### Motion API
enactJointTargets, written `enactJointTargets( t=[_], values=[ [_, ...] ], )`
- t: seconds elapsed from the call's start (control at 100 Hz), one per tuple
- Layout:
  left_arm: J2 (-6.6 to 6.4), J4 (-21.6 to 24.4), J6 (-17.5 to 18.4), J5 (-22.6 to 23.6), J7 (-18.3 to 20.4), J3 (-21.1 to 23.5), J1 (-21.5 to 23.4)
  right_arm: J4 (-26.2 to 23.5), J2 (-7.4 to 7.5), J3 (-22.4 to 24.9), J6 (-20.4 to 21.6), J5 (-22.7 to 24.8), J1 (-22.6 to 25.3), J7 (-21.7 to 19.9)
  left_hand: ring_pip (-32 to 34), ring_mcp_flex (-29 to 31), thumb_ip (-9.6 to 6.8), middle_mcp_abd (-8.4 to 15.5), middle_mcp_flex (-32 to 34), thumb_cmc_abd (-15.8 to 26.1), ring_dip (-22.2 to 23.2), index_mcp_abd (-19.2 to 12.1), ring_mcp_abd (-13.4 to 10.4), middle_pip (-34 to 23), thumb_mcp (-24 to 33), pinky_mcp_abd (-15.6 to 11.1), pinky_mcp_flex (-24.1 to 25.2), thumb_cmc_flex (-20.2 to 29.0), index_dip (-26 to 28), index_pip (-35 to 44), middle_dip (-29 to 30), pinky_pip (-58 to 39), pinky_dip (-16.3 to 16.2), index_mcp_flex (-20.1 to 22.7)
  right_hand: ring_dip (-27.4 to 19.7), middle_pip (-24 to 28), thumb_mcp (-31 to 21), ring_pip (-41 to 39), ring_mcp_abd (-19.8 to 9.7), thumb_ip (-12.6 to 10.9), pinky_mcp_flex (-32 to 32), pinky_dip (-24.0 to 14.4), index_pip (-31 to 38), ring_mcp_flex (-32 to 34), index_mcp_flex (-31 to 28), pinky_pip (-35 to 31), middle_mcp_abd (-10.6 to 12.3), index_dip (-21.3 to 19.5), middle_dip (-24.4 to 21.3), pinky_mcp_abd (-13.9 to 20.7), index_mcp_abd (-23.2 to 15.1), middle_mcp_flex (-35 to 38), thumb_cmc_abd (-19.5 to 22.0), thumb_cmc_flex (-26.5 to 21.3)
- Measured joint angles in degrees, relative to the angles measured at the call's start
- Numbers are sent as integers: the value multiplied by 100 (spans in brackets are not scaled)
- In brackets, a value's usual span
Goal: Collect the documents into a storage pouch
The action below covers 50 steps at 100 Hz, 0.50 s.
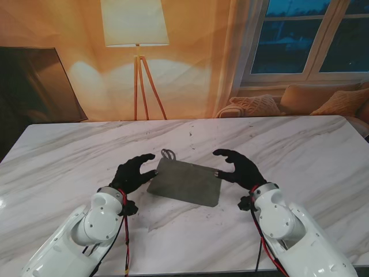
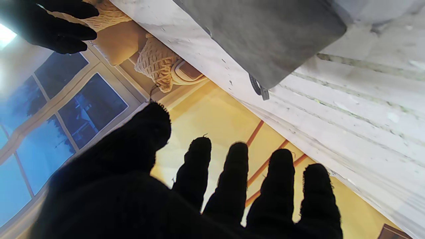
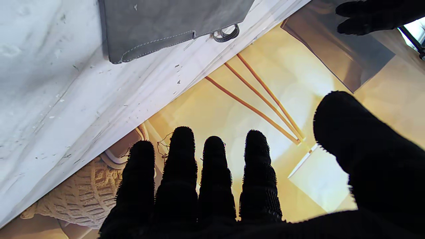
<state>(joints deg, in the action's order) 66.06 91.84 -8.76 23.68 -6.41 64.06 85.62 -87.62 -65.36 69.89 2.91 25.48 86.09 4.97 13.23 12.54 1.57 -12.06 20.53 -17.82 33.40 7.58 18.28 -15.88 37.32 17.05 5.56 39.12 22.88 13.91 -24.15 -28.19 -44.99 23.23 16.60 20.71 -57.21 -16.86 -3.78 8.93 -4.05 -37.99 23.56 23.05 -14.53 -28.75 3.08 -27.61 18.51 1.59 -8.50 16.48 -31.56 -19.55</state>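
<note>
While both the left hand (image 1: 134, 172) and right hand (image 1: 239, 166) flank the flat pouch (image 1: 185, 182) wide and empty, it may skid across the smooth marble surface (image 1: 69, 156) if nudged.

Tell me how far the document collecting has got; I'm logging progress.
Done: nothing visible; no documents show. In hand: left hand and right hand are open, flanking the grey pouch lying flat on the table. Left: gripping the pouch, loading documents.

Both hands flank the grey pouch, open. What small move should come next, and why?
Probably close both hands inward onto the pouch's edges. The left hand and right hand are open beside the grey pouch, which lies flat on the marble table; no documents are visible.
</note>
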Motion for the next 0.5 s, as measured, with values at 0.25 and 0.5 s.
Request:
enactJointTargets(
  t=[0.25, 0.5],
  values=[
    [23, -9, 405, -423, 328, 127, 108, -115, -23, 198, 393, -114, 388, 202, -143, 0, 0, 24, -196, 0, -12, -69, -55, 104, 0, 0, -11, 0, -41, -140, 63, 69, -150, -241, -10, 0, 110, 0, 0, 0, -130, 54, -17, 0, 145, 64, 0, 31, -1, 58, 202, 0, 196, 59],
    [-101, 271, 424, -370, 613, 315, 342, -86, -4, 163, 519, 76, 396, 253, -220, 0, -8, 23, -197, 7, -23, -69, -59, 176, -183, 0, -40, 1, -119, -309, 69, 71, -277, -385, -10, 4, 175, 0, 0, 2, -169, 54, -17, 0, 145, 15, 0, 31, -36, 51, 216, 0, 237, 108]
  ],
)
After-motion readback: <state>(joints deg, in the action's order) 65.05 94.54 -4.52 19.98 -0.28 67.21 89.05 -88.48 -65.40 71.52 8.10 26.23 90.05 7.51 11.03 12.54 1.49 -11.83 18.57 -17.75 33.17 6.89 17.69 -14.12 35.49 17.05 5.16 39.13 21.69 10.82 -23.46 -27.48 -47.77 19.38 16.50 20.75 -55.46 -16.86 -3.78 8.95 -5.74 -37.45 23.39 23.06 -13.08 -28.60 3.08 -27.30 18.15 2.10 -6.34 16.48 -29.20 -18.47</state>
